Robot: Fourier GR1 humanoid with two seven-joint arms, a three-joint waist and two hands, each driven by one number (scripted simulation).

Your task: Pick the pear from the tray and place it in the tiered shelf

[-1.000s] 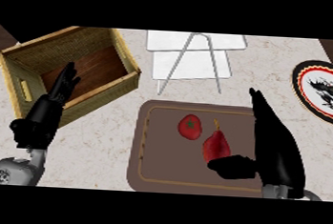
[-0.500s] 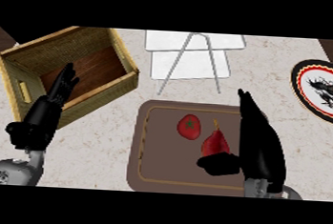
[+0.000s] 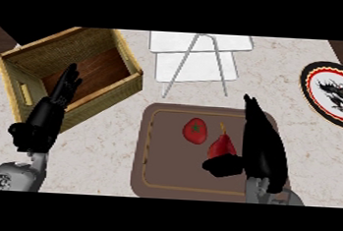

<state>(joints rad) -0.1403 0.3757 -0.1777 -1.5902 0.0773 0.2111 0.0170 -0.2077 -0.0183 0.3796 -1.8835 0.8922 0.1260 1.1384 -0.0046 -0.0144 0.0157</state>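
A dark red pear (image 3: 220, 144) with a thin stem lies on the brown tray (image 3: 164, 173), right of a red tomato (image 3: 195, 130). My right hand (image 3: 264, 144) stands over the tray's right side, fingers straight and pointing away, thumb (image 3: 223, 165) stretched out just below the pear, palm right beside it. The white tiered shelf (image 3: 196, 55) stands at the back centre with its grey wire legs. My left hand (image 3: 47, 116) rests open at the left, over the front of the wooden crate.
A wooden crate (image 3: 125, 88) with a dark floor sits at the back left. A round plate (image 3: 335, 94) with a dark figure and red rim lies at the right edge. Speckled counter (image 3: 103, 158) shows between crate and tray.
My right hand has slid left across the tray until its palm and thumb lie next to the pear. The left hand has barely moved.
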